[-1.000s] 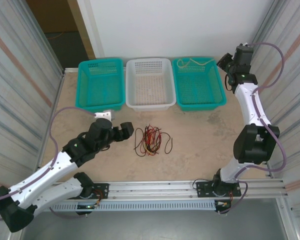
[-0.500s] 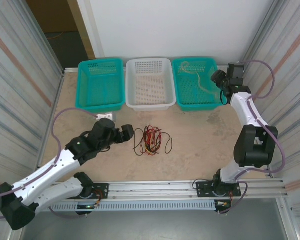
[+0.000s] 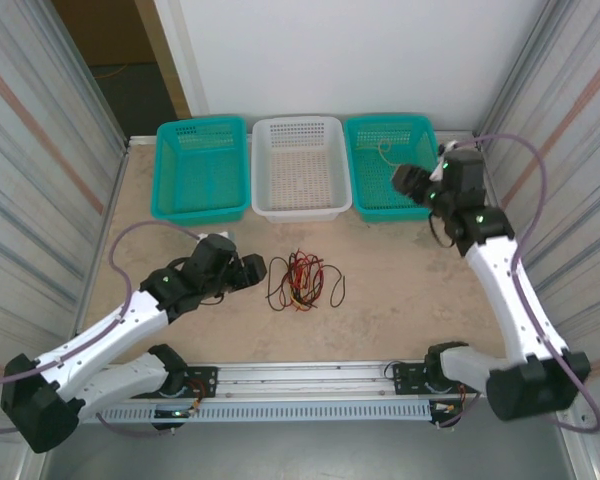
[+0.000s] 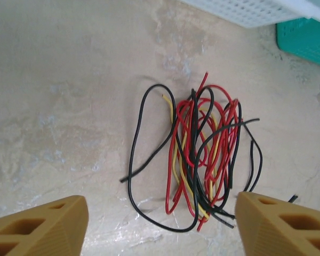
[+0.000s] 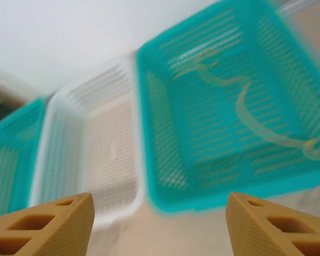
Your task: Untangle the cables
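A tangle of red, black and yellow cables (image 3: 302, 280) lies on the tan table (image 3: 410, 270) in front of the white basket. In the left wrist view the bundle (image 4: 205, 154) lies just ahead of my open left gripper (image 4: 161, 213), with a black loop reaching between the two fingers. From above, that left gripper (image 3: 254, 268) sits right beside the tangle's left side. One pale yellow cable (image 5: 245, 109) lies loose inside the right teal basket (image 3: 400, 212). My right gripper (image 3: 406, 180) hovers open over that basket's front edge with nothing between its fingers (image 5: 48, 221).
Three baskets line the back of the table: a left teal one (image 3: 200, 212), a white one (image 3: 300, 212) and the right teal one (image 5: 202, 200). Metal walls close in both sides. A rail runs along the near edge (image 3: 310, 375).
The right gripper opened and let the pale yellow cable drop into the right teal basket, then swung back and left toward the basket's front. The left gripper lowered beside the tangle.
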